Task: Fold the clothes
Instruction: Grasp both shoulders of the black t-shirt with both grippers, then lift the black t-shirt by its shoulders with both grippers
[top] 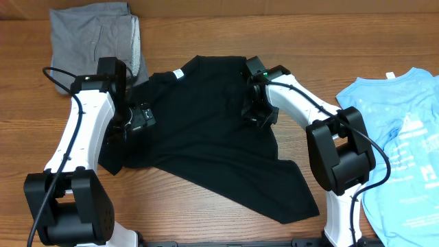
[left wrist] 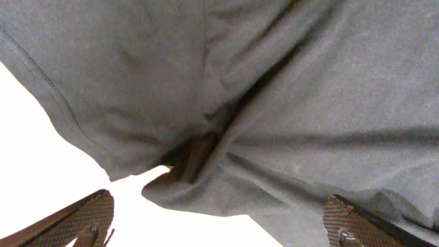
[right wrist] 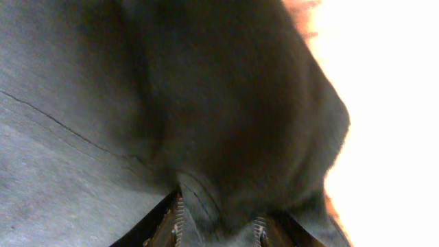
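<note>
Black shirt (top: 206, 130): lies rumpled across the middle of the bench (top: 206, 219), collar toward the far edge, one hem corner trailing near right.
Left pincer (top: 142, 118): fingers wide apart at the shirt's left sleeve edge, gripping nothing.
Right pincer (top: 258, 113): closing around a bunched fold near the shirt's right shoulder.
Handling: light, limp and not slippery; it will probably sag and crease wherever unsupported.
Where to hold: probably best at the sleeve edge and shoulder seam, pinching both layers.
Neighbours: grey garment (top: 92, 34) folded at far left; blue shirt (top: 405, 151) flat at right.

blue shirt (top: 405, 144) cut off right and bottom
</note>
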Controlling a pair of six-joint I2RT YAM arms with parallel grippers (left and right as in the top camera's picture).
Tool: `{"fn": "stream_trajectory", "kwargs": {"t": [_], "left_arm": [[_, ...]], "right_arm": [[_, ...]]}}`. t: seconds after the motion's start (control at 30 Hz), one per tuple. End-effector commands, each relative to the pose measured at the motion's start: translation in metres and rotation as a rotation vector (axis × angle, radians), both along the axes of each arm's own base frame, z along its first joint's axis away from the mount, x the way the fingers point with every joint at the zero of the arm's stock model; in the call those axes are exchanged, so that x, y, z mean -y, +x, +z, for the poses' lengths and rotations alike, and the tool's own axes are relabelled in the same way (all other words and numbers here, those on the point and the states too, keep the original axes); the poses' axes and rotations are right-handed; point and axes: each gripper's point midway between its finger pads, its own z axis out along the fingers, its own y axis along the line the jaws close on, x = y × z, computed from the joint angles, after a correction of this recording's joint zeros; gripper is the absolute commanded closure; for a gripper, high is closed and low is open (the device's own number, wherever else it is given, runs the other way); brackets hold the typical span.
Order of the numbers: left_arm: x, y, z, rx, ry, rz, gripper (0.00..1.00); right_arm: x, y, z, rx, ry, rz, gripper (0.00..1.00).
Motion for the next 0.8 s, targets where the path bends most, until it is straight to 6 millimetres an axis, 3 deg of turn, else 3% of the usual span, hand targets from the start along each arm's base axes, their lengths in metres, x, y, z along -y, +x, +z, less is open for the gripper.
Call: {"fn": "stream_trajectory", "kwargs": {"t": [0.0, 0.33, 0.47, 0.67, 0.77], "left_arm": [[0.004, 0.002, -0.001, 0.001, -0.008, -0.027, 0.0], [0.004, 0.002, -0.001, 0.0, -0.008, -0.028, 0.0], [0.004, 0.001, -0.001, -0.003, -0.009, -0.027, 0.0], [0.011, 0.004, -0.001, 0.01, -0.053, -0.031, 0.03], [0.029, 0.013, 0.0, 0.051, -0.147, -0.112, 0.04]], "right_arm": [[-0.001, 0.017, 0.014, 0.048, -0.014, -0.006, 0.63], [-0.002, 0.018, 0.017, 0.048, -0.013, -0.004, 0.64], [-0.002, 0.018, 0.017, 0.051, -0.011, -0.016, 0.96], [-0.005, 0.021, 0.018, 0.056, 0.004, -0.055, 0.96], [-0.018, 0.023, 0.03, 0.058, 0.077, -0.046, 0.96]]}}
